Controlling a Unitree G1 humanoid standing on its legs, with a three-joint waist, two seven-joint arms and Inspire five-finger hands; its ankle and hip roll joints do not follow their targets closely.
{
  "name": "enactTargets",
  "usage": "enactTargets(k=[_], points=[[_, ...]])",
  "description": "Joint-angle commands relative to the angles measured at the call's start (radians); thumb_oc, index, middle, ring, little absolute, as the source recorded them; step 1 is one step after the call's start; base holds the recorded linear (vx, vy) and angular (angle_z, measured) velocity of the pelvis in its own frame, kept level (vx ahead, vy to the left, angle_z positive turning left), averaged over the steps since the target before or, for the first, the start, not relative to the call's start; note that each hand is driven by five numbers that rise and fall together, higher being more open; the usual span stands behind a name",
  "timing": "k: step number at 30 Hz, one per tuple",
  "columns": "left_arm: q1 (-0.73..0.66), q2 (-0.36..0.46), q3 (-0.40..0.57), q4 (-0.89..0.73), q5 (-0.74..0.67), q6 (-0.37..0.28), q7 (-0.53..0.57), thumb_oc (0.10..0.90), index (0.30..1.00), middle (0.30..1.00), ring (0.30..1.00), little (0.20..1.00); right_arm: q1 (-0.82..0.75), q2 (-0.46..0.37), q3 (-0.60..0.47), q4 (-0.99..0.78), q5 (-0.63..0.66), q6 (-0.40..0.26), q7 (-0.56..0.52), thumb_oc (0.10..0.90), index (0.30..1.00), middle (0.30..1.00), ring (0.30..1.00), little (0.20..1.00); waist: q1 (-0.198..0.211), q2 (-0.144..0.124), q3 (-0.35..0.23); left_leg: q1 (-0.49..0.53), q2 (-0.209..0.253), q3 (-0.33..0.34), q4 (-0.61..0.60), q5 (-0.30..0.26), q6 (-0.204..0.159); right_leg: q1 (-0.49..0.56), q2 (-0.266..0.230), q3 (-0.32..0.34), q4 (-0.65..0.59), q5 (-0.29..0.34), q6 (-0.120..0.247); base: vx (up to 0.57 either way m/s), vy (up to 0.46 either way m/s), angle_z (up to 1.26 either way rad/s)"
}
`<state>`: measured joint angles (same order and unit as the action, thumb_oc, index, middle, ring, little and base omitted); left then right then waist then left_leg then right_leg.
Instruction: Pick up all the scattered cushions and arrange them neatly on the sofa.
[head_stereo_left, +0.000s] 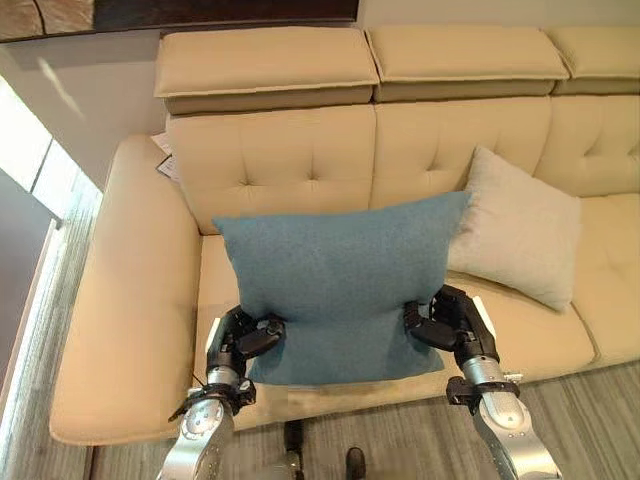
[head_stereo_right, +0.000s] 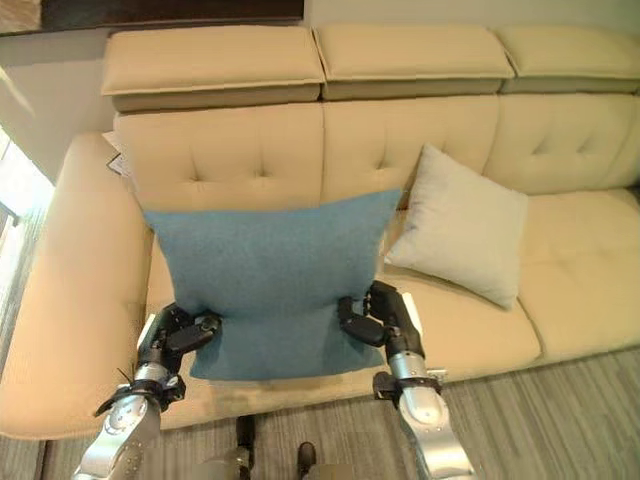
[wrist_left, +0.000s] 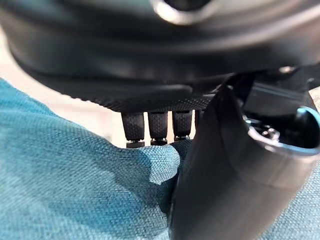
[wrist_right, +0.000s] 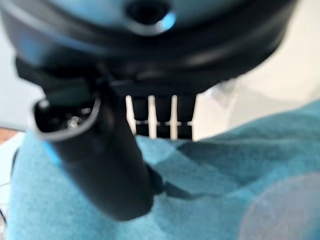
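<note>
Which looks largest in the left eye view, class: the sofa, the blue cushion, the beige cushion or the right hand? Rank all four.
1. Sofa.
2. Blue cushion, held up nearer the camera, so its lead over the next is clear.
3. Beige cushion.
4. Right hand, gripping the blue cushion's edge.

Teal-blue cushion (head_stereo_left: 335, 280), pale grey cushion (head_stereo_left: 520, 228), tan button-tufted sofa (head_stereo_left: 450, 140), grey wood-grain floor (head_stereo_left: 590, 410)

The beige sofa (head_stereo_left: 130, 300) has tufted back panels, raised headrest sections along the top, and a wide padded armrest at its left end. A cream cushion (head_stereo_left: 518, 228) stands tilted on the seat, leaning against the backrest. The sofa stands on a grey wood-grain floor (head_stereo_left: 600, 420).
</note>
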<state>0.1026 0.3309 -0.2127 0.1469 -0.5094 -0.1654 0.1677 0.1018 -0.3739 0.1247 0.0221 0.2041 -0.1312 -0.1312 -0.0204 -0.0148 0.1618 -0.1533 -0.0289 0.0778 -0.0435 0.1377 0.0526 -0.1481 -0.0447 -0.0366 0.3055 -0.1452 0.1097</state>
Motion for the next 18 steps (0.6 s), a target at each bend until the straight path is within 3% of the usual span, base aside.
enactTargets(k=[1,5,8,11,18], points=[[-0.079,0.008,0.010,-0.186,0.024,-0.146,-0.056,0.400,0.300,0.300,0.300,0.300,-0.125,0.041,0.025,-0.144,-0.012,-0.138,0.051,0.400,0.300,0.300,0.300,0.300,0.024,-0.042,-0.088,0.037,0.013,0.013,0.088,-0.176,-0.034,0.015,-0.042,0.001,-0.022,0.131,0.032,0.18,0.022,-0.22],[-0.078,0.005,0.012,-0.184,0.030,-0.147,-0.055,0.400,0.300,0.300,0.300,0.300,-0.121,0.035,0.021,-0.128,-0.021,-0.136,0.047,0.400,0.300,0.300,0.300,0.300,0.004,-0.037,-0.081,0.076,0.008,0.002,0.069,-0.195,-0.040,-0.032,-0.050,-0.014,-0.150,0.147,0.031,0.13,-0.013,0.05],[-0.081,-0.002,0.014,-0.181,0.036,-0.149,-0.063,0.400,0.300,0.300,0.300,0.300,-0.110,0.036,0.007,-0.131,-0.022,-0.130,0.050,0.400,0.300,0.300,0.300,0.300,-0.004,-0.047,-0.082,0.089,-0.004,-0.011,0.078,-0.205,-0.044,0.002,-0.054,0.005,-0.214,0.169,0.040,0.13,-0.063,0.29],[-0.122,-0.002,0.016,-0.191,0.072,-0.156,-0.037,0.400,0.300,0.300,0.300,0.300,-0.131,0.020,0.003,-0.128,-0.014,-0.134,0.034,0.400,0.300,0.300,0.300,0.300,-0.002,-0.040,-0.110,0.128,0.008,-0.028,-0.023,-0.167,-0.070,0.076,-0.040,-0.031,-0.345,0.185,0.029,0.26,-0.161,-0.03],[-0.211,0.004,0.005,-0.195,0.129,-0.177,0.019,0.400,0.300,0.300,0.300,0.300,-0.244,0.005,0.038,-0.118,-0.043,-0.150,-0.018,0.400,0.300,0.300,0.300,0.300,0.006,-0.030,-0.095,0.082,0.020,-0.046,-0.044,-0.148,-0.083,0.048,-0.029,-0.052,-0.393,0.194,0.028,0.01,-0.053,0.14]])
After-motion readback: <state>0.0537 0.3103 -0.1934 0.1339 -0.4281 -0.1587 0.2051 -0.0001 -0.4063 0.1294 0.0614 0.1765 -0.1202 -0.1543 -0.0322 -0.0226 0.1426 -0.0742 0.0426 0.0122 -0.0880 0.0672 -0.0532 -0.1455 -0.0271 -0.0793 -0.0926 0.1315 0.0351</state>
